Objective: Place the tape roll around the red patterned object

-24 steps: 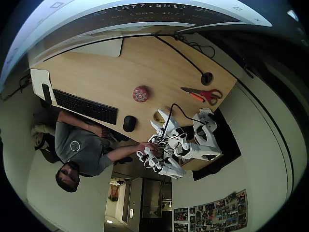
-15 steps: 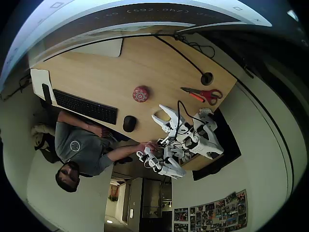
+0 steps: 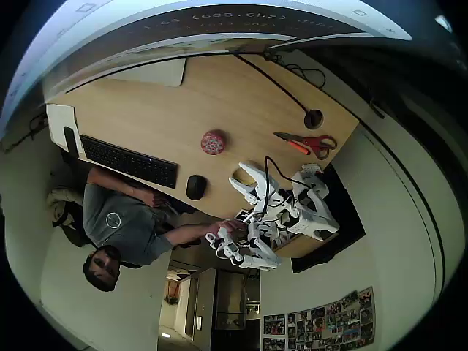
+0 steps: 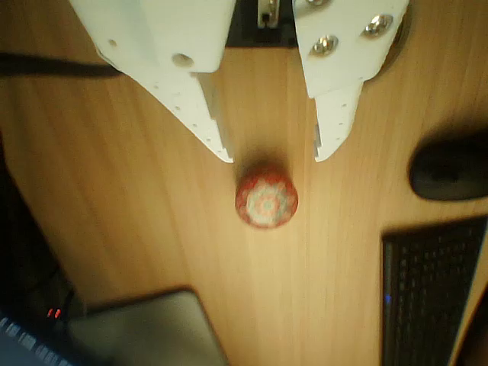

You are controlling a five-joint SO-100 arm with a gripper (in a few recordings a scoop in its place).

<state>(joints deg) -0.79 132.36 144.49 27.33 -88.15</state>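
Wooden bench point(image 3: 168, 110): gripper point(image 4: 273, 156) gapes empty, aimed at the red patterned object point(image 4: 266, 200); tape roll point(image 3: 240, 177) lies beneath it ungrasped, so pickup comes next.

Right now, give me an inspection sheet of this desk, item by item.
Surface: light wooden desk.
Job's things: red patterned object sits alone on the wood; tape roll lies under the end effector.
Clutter: scissors, keyboard, mouse, grommet.
End effector: open in the wrist view, aimed toward the red patterned object.
Cables: black cable runs to the grommet.
Surroundings: seated person beside the desk.
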